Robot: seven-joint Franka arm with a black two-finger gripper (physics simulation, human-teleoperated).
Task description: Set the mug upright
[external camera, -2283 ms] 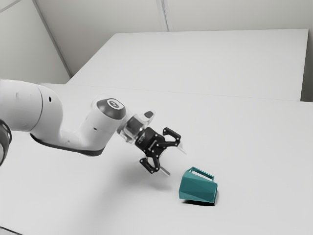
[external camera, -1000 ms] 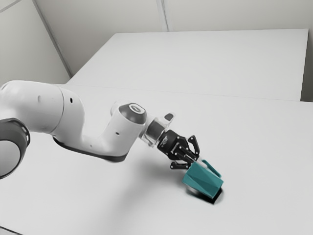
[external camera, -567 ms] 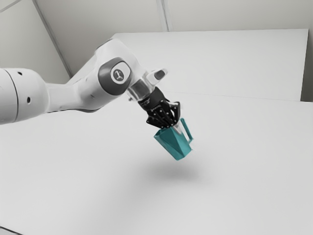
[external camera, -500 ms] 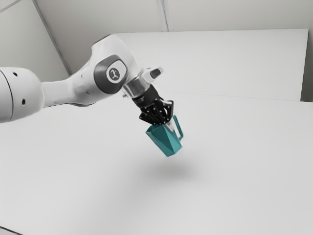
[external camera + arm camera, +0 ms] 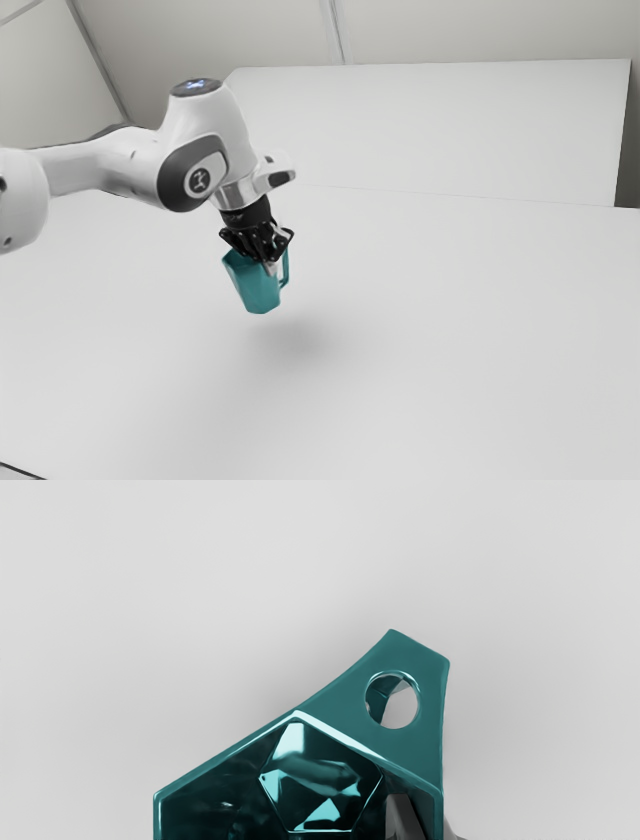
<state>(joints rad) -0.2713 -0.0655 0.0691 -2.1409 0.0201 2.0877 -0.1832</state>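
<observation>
Teal mug point(image 5: 256, 288) hangs slightly tilted above the table point(image 5: 450, 350), the gripper point(image 5: 269, 266) clamped onto its side.

The mug point(image 5: 255, 290), first lying on its side on the bench point(image 5: 450, 330), is now up in the air, carried toward the bench's edge at the exterior view's left and turned almost upright – its handle point(image 5: 285, 266) out to the side. The gripper point(image 5: 268, 264), earlier open and apart from it, now pinches its wall, pointing more steeply down.
</observation>
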